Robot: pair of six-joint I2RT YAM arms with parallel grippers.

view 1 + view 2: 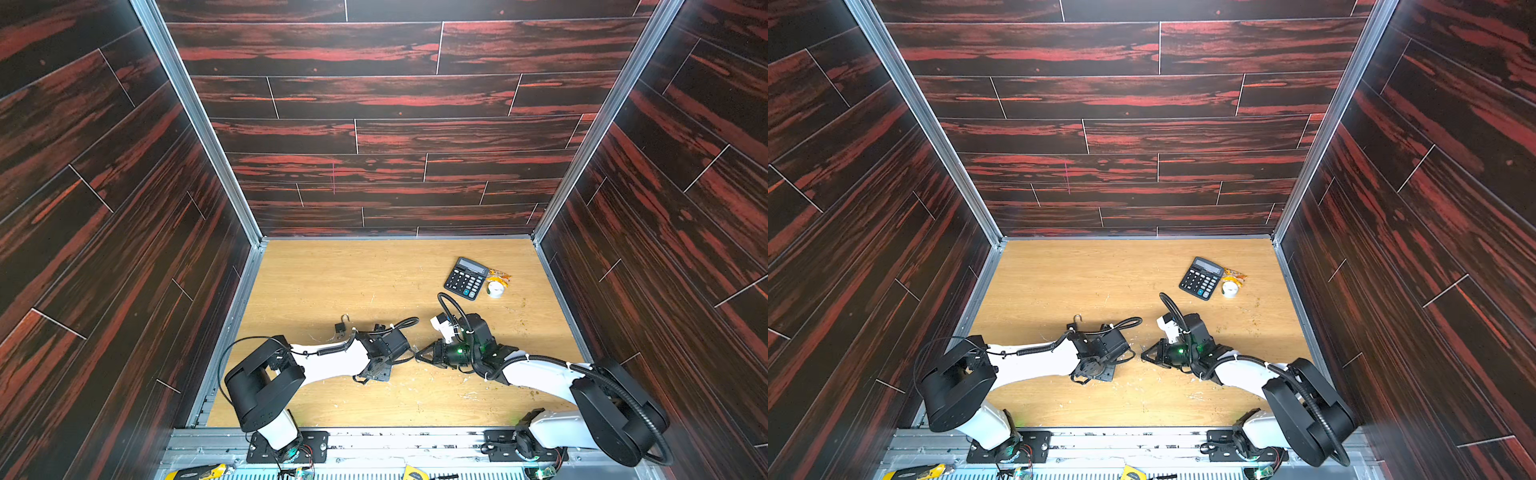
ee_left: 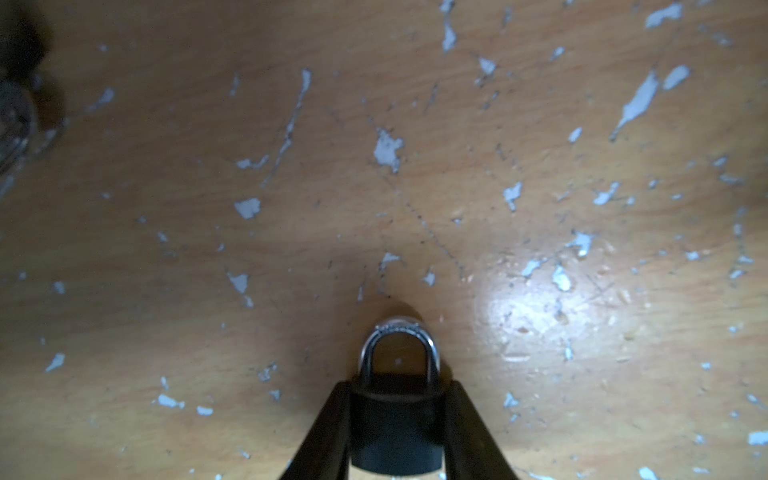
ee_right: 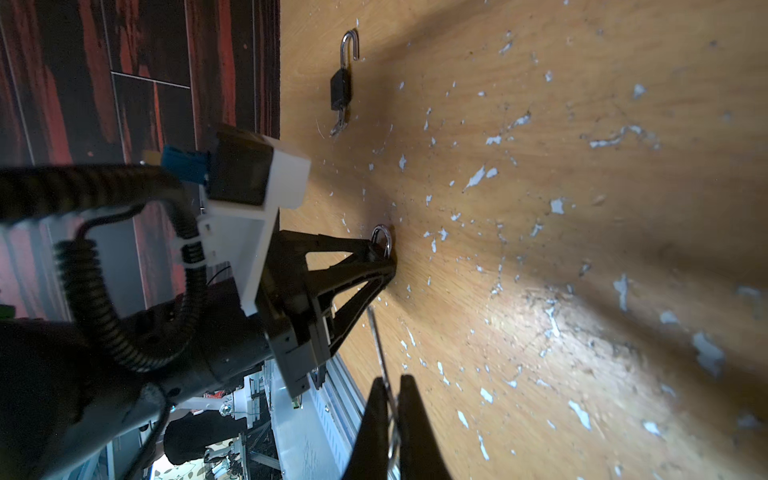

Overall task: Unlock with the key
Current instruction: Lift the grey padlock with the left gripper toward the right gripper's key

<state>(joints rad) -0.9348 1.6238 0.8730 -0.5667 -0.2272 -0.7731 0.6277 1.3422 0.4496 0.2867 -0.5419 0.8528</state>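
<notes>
While your left gripper (image 2: 401, 388) clamps the padlock (image 2: 395, 432) between its fingers (image 2: 330, 428), shackle (image 2: 400, 332) sits beyond the tips | right gripper (image 3: 392, 384) pinches key (image 3: 376, 332) tight

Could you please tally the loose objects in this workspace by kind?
Padlocks: 2, the closed padlock and the open padlock
Keys: 2, the held key and the inserted key
Calculator: 1
Tape roll: 1
Orange packet: 1
Total: 7

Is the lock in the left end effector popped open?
No, the lock in the left end effector has its silver loop shut, both ends down in the black body.
</notes>
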